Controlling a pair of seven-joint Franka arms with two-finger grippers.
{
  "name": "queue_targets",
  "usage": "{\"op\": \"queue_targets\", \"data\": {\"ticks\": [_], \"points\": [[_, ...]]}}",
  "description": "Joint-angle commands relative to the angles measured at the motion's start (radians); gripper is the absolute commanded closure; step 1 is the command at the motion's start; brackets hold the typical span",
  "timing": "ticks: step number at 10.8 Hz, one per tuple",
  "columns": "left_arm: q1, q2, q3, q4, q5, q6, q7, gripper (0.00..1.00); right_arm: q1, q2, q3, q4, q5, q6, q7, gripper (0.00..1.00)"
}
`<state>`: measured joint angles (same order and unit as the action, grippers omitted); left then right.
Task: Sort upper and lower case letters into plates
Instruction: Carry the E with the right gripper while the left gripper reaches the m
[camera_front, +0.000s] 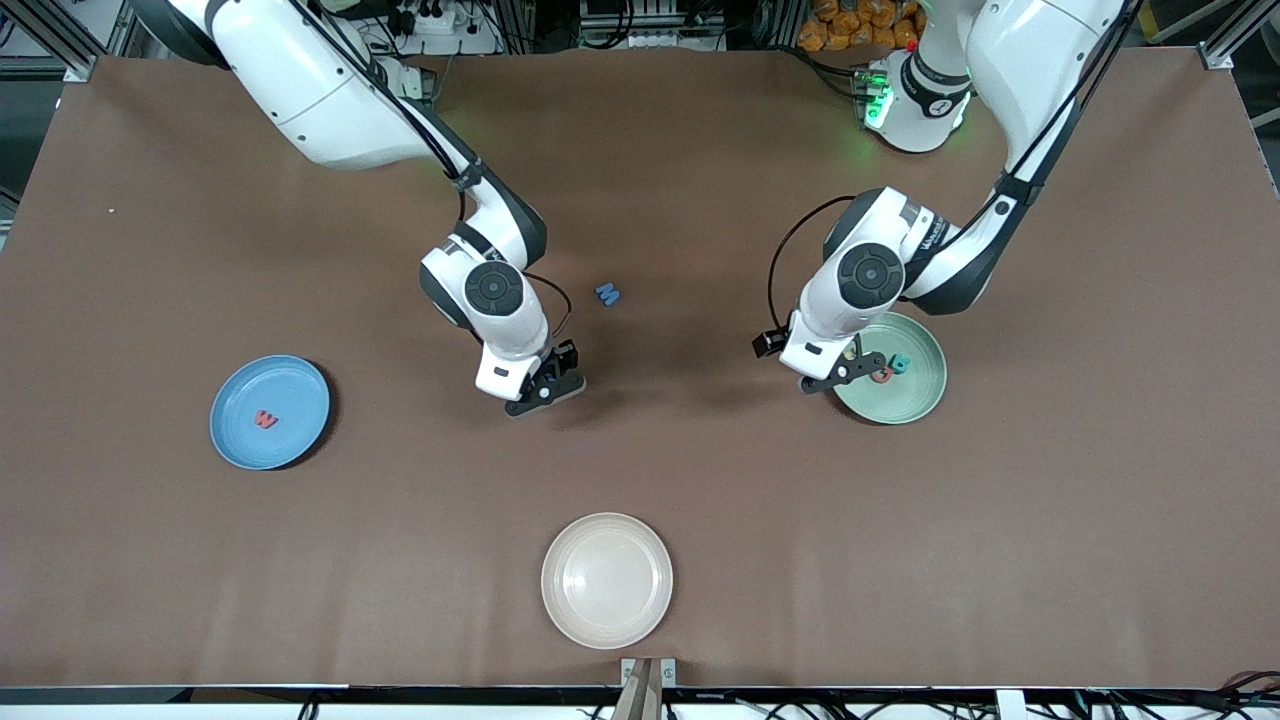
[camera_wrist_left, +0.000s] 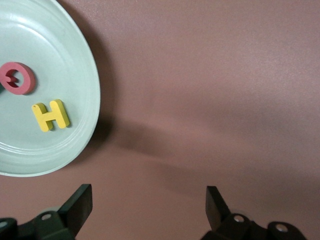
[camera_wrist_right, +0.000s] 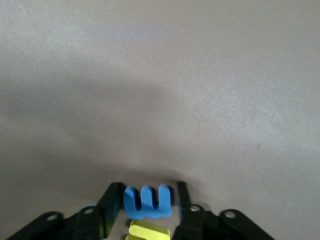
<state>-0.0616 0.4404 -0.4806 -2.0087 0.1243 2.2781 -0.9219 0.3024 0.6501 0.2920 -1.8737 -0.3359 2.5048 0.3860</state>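
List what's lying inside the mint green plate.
The mint green plate holds a red letter, a yellow H and a teal letter. The left gripper hangs over its rim, covering part of it.

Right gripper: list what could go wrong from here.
1. The right gripper has its jaws around a blue letter with a yellow letter right beside it; the lift may drag or flick the yellow one.
2. The grip looks shallow, near the fingertips, so the blue letter could slip out on the way to the blue plate.
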Motion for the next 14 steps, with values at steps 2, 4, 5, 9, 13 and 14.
{"op": "queue_targets", "data": {"ticks": [2, 4, 5, 9, 13, 14], "points": [[-0.006, 0.008, -0.001, 0.015, -0.011, 0.001, -0.020, 0.00, -0.019, -0.049, 0.002, -0.065, -0.023, 0.005, 0.027, 1.00], [-0.006, 0.009, -0.001, 0.024, -0.011, 0.001, -0.052, 0.00, -0.032, -0.084, 0.002, -0.062, -0.023, -0.003, 0.030, 1.00], [-0.026, 0.024, -0.007, 0.046, -0.009, 0.001, -0.121, 0.00, -0.048, -0.105, 0.002, -0.058, -0.023, -0.004, 0.031, 1.00], [-0.205, 0.089, -0.012, 0.168, 0.006, 0.020, -0.462, 0.00, -0.173, -0.188, -0.014, -0.045, -0.025, -0.114, 0.024, 1.00], [-0.343, 0.176, -0.003, 0.277, 0.038, 0.029, -0.586, 0.00, -0.252, -0.213, -0.135, -0.045, -0.028, -0.158, 0.014, 1.00], [-0.380, 0.193, -0.001, 0.278, 0.081, 0.040, -0.630, 0.00, -0.270, -0.208, -0.152, -0.044, -0.028, -0.158, 0.010, 1.00]]}}
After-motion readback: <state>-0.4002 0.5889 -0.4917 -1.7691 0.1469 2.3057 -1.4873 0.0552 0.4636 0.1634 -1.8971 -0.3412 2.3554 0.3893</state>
